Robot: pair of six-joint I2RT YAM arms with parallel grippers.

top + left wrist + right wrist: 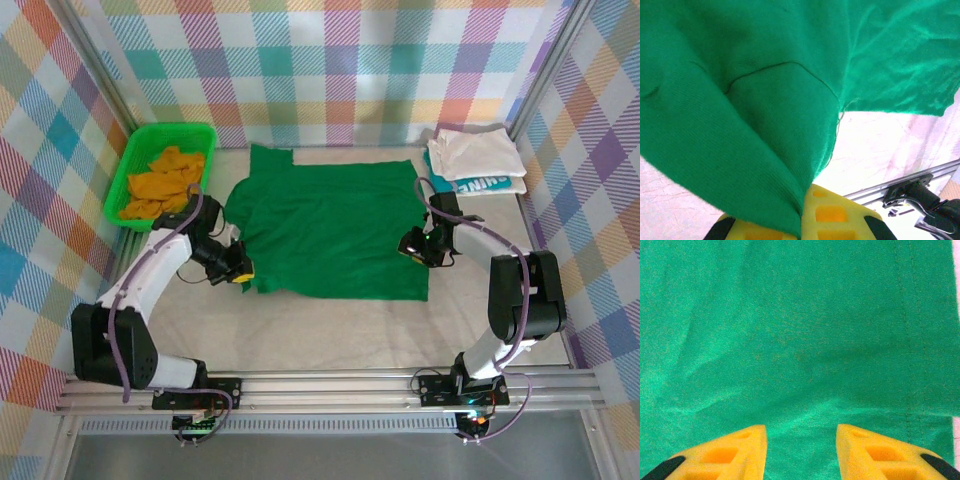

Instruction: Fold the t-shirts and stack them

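The dark green t-shirt [330, 230] lies spread open in the middle of the table [330, 330], with no fold made in it yet as far as I can judge. The left gripper [238, 270] sits at the shirt's near left corner, clamped on a pinch of the green cloth; in the left wrist view the fabric rises out from between the yellow fingers [830, 215]. The right gripper [412, 245] hovers at the shirt's right edge, fingers spread with nothing between them (in the right wrist view flat green fabric lies under both tips, with a hem seam along the right). I take this shirt to be at the start of its first fold.

Farther out, in the far right corner, the white t-shirt [475, 150] rests folded on top of the teal t-shirt [490, 185], whose white lettering peeks out below. Two of the four shirts look folded and stacked. At the far left the bright green basket [128, 165] holds the orange t-shirt [165, 180], crumpled and unfolded. It is left to do, and the green one has yet to join the stack
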